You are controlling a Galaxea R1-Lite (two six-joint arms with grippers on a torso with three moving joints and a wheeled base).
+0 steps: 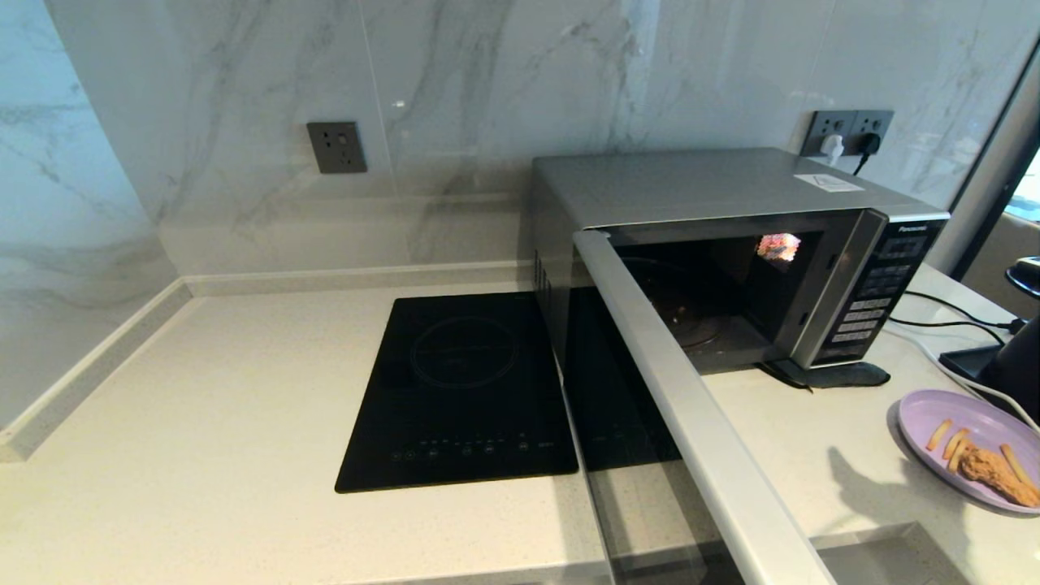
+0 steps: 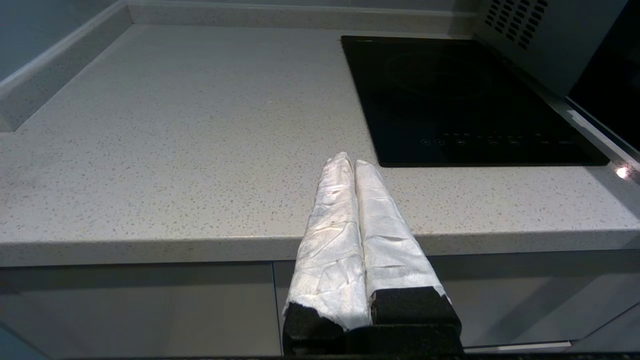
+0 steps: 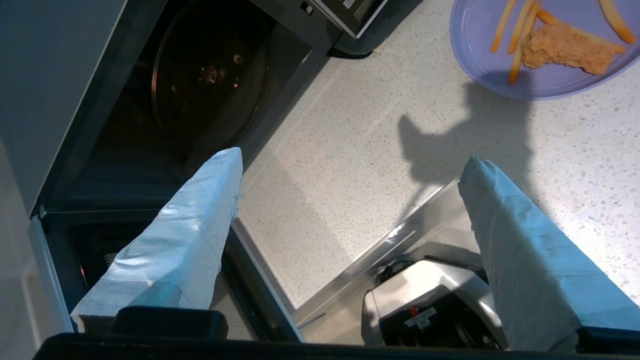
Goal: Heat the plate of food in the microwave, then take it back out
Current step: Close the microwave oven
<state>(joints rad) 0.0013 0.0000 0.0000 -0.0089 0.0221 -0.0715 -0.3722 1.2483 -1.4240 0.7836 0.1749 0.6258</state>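
Pale blue tape wraps both fingers of the right gripper (image 3: 350, 155), which hang spread wide but not fully open, with nothing between them, above the counter (image 3: 350, 150) in front of the microwave (image 1: 715, 195). The left gripper (image 2: 348, 162) is parked low at the counter's front edge, its white-wrapped fingers pressed together on nothing.

Outward from the right gripper, the door (image 1: 691, 406) stands swung open toward the robot, and the dark cavity shows a bare glass turntable (image 3: 210, 80). The plate (image 1: 967, 431) sits on the counter to the right of the microwave, near the counter's right end and well apart from the cavity, with fries (image 3: 520, 30) and a breaded chicken piece (image 3: 570, 42) on it. A hob (image 1: 463, 390) lies left of the microwave.

Judging by its look, the plate is stiff, smooth and light, likely plastic or glazed ware, so the taped fingers should help against slip. Its shallow rim gives only a thin edge to pinch, so the near rim, clear of the food, seems the best place to take hold. The food lies loose; any tilt could send the fries sliding off, so it should be carried level. A one-sided rim grip may let the far side sag, and the open door narrows the way in
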